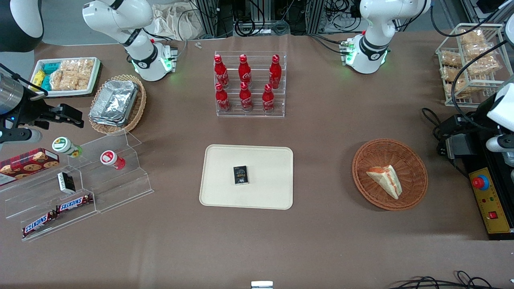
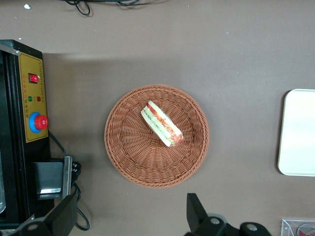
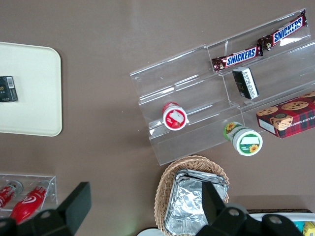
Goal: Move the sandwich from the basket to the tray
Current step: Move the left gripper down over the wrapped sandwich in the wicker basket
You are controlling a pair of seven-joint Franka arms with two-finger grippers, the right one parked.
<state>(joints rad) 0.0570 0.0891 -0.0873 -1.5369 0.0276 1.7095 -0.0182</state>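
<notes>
The sandwich (image 1: 386,180) (image 2: 162,124), a white-bread wedge with orange-red and green layers, lies in the round reddish-brown wicker basket (image 1: 417,160) (image 2: 133,157) toward the working arm's end of the table. The cream tray (image 1: 225,180) (image 2: 298,132) sits at the table's middle and carries a small black box (image 1: 240,175). My gripper (image 2: 132,195) hangs high above the table, open wide and empty, just outside the basket's rim on the side farther from the front camera. In the front view only part of the working arm (image 1: 501,114) shows at the frame's edge.
A yellow control box with a red stop button (image 1: 490,200) (image 2: 33,110) lies beside the basket, with a grey block and cables (image 1: 453,146) near it. A clear rack of red bottles (image 1: 249,84) stands farther back than the tray. A wire rack of bagged snacks (image 1: 470,60) stands at the working arm's end.
</notes>
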